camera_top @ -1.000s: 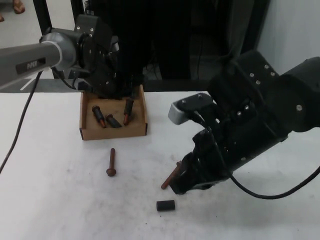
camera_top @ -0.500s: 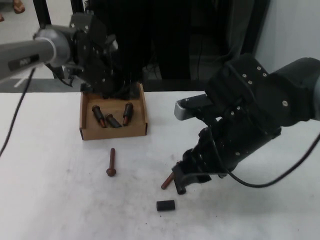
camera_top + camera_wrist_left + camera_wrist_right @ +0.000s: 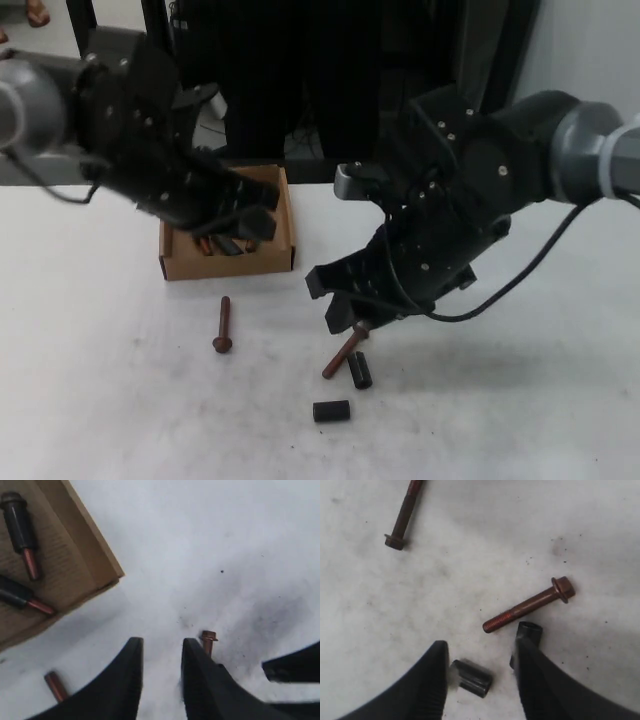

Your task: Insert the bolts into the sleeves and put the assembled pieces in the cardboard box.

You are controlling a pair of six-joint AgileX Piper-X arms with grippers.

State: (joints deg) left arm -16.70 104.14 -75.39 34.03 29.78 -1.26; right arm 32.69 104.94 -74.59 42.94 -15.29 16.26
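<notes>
Between the spread fingers of the right gripper (image 3: 480,649), 1 sleeve (image 3: 471,677) lying crosswise, just ahead 1 bolt (image 3: 527,605) aslant, threaded end nearest the gap, left gripper (image 3: 161,651) slightly parted

My white bench (image 3: 110,400) carries: cardboard box (image 3: 228,263) at eleven o'clock; one bolt (image 3: 223,325) at its six; second bolt (image 3: 341,356), far sleeve (image 3: 359,370), near sleeve (image 3: 331,411) at its five.

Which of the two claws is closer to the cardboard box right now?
Left. The left gripper hangs just off the cardboard box corner; the right gripper is farther off, above a loose bolt and two sleeves.
</notes>
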